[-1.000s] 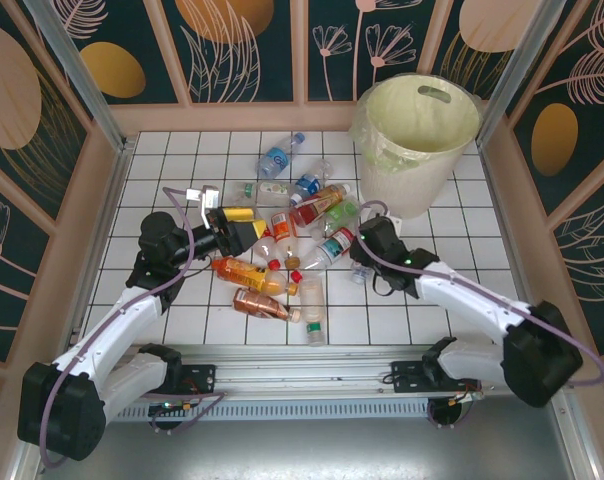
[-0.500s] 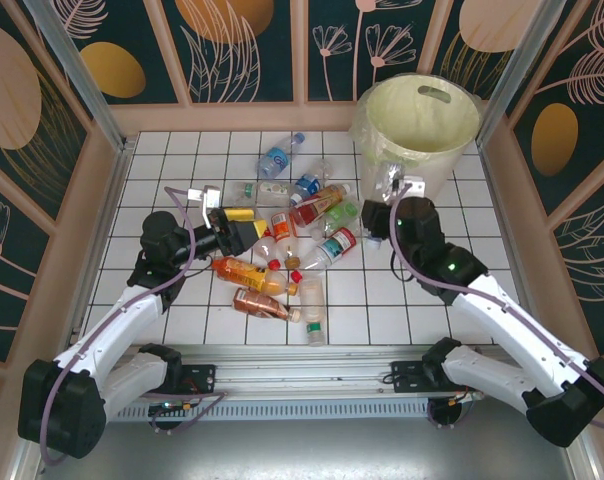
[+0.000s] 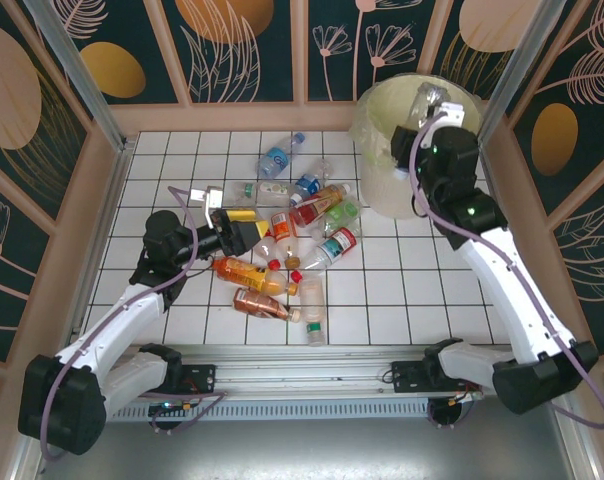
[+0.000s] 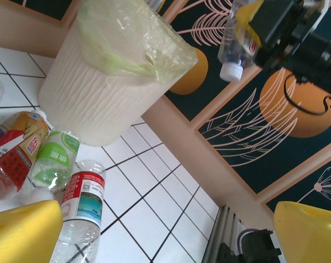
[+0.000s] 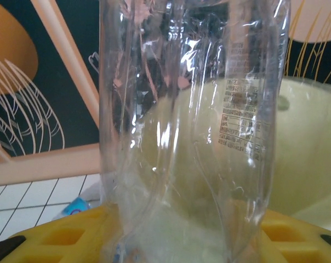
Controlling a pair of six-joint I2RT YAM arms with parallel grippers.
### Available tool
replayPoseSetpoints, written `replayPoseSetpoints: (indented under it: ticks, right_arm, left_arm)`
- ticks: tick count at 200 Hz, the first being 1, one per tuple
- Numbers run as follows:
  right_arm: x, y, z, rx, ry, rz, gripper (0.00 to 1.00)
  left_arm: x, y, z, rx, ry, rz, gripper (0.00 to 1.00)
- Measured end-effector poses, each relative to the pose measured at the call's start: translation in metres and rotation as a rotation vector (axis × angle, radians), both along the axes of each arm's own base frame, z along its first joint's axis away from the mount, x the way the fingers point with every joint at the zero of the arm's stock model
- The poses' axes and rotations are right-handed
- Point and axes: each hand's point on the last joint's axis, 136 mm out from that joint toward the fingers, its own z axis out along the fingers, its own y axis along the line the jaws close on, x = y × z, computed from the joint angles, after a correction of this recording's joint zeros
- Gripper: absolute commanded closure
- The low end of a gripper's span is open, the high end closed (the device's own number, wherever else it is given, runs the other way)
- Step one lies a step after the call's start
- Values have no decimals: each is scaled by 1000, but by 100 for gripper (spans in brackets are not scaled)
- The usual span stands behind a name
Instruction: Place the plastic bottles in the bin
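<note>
Bottle (image 3: 424, 99) over bin (image 4: 89, 98): a clear one with a white cap, pinched across its body by my right gripper (image 4: 253, 22) and hanging cap-down. The bin's open mouth lies below that gripper, its bag liner folded over the rim. I judge the bottle is held here to be dropped in, and letting go should be all the move needs. The grip is narrow, jaws pressed on thin plastic walls that look likely to dent.

My left gripper (image 3: 250, 231) stands spread wide and holds nothing. It sits high at the edge of the other bottles (image 3: 297, 245), which lie heaped just ahead of its fingers with red, green and blue labels mixed. A few strays lie farther beyond, toward the back wall. I read that as the left arm lined up for the next pick while the right unloads.

Everything rests on a white tiled table (image 3: 182, 160) gridded with dark lines. Wood-framed walls (image 3: 82, 60) in dark teal, painted with pale leaves and orange ovals, close it in on three sides.
</note>
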Motion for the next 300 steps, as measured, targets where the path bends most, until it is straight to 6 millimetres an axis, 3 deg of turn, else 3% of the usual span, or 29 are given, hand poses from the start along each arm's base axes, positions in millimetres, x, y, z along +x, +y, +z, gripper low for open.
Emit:
replayPoseSetpoints:
  ticks: [35, 82, 118, 174, 200, 240, 300]
  right_arm:
    - [39, -18, 19, 2, -12, -47, 49]
    - [84, -52, 18, 5, 20, -137, 49]
    - [117, -69, 7, 0, 74, -181, 49]
    - [159, -74, -36, -1, 226, -196, 49]
    - [170, -72, -56, -2, 301, -186, 49]
    - [169, -68, -92, 0, 424, -172, 49]
    - [165, -68, -112, 18, 495, -145, 49]
  left_arm:
    - [0, -1, -1, 1, 3, -4, 1]
    - [0, -1, -3, 5, 15, -4, 1]
    - [0, -1, -5, 8, 21, -3, 1]
    - [-2, -3, -5, 8, 23, -8, 1]
    - [-3, -3, -5, 10, 26, -8, 1]
    - [-2, -3, -5, 10, 27, -1, 1]
    - [-2, -4, -6, 12, 30, 1, 1]
